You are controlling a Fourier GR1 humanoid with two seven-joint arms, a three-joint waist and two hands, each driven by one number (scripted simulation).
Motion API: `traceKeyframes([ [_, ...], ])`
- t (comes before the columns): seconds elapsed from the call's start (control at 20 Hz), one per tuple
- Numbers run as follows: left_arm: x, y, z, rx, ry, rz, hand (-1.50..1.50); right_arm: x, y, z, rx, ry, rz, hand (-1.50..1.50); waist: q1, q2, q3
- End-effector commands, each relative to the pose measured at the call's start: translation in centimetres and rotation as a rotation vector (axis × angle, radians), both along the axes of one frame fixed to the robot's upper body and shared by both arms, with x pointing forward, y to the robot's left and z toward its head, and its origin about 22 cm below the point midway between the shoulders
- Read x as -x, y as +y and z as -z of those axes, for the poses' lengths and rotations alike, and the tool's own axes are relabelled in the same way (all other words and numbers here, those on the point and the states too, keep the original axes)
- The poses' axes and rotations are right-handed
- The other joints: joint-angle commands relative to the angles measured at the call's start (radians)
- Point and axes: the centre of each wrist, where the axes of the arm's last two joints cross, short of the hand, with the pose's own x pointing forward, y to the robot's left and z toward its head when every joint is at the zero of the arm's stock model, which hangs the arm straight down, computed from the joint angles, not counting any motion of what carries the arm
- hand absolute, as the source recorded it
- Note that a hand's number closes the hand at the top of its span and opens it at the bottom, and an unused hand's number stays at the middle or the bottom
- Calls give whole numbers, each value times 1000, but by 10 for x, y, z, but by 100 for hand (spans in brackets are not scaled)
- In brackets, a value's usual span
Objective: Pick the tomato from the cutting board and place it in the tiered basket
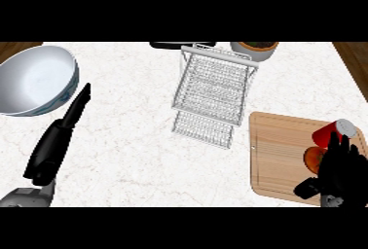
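tomato (313,158): on cutting board (277,146), partly under right hand (341,175)
right hand: can't tell if closed
left hand (61,131): fingers straight, well left of cutting board

White marbled counter top (129,146) fills nearly whole view, faint grey veining. Beyond counter's far left corner: brown wood-grain strip (13,47). Beyond counter's far right corner: second wood-grain strip (357,61), narrowing toward near side. Floor or other surface, cannot tell. Light even; shadows on counter soft.
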Motion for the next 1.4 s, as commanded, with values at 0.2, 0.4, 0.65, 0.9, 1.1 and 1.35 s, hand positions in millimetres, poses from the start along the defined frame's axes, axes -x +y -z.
traceKeyframes([
  [0.2, -1, 9, -4, 10, -2, 12, 0, -7, -18, -1, -41, 18, 120, -150, 1, 1, 0],
  [0.4, -5, -2, 4, 0, -10, -1, 0, -4, -3, 21, -33, -2, 115, -150, 0, 1, 0],
  [0.65, -21, -22, 11, -1, -6, 0, 0, -23, -42, 32, -46, -19, 134, -150, -1, 3, 1],
  [0.9, -9, 1, 14, -9, 1, 2, 0, -17, -13, 46, -58, -5, 143, -150, 1, 1, 0],
  [1.1, -10, -18, 0, -1, -1, -1, 0, -26, -43, 55, -63, -18, 127, -150, 1, 1, 1],
  [1.35, -14, 5, -3, 18, -6, 9, 0, -33, -39, 53, -164, -88, 31, 150, 0, 2, 1],
])
